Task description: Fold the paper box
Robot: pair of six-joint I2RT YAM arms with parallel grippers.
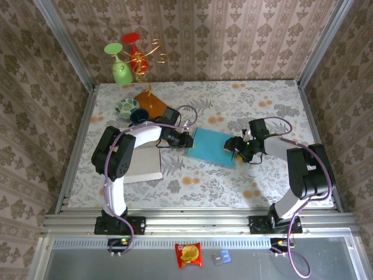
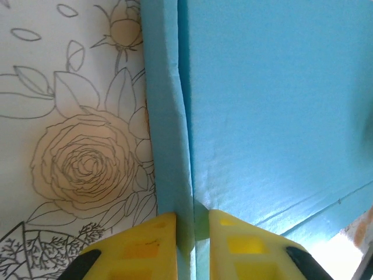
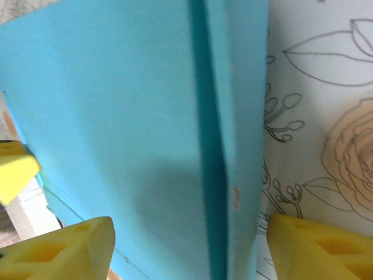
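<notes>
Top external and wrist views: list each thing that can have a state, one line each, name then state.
Box: lying flat, side flaps creased, not yet formed.
Left gripper: closing on the box's left flap.
Right gripper: open, fingers astride the box's right flap.
White sheet: lying flat.
Bowl: upright.

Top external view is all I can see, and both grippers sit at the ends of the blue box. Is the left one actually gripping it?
Observer: Not yet. In the left wrist view, the left gripper is still closing around the raised edge flap of the paper box.
Operator: And the right one?
Observer: The right gripper is open wide, straddling the opposite flap with a gap on each side.
Operator: Where exactly are its tips?
Observer: One finger is over the blue panel, and the other is over the floral tablecloth.
</notes>
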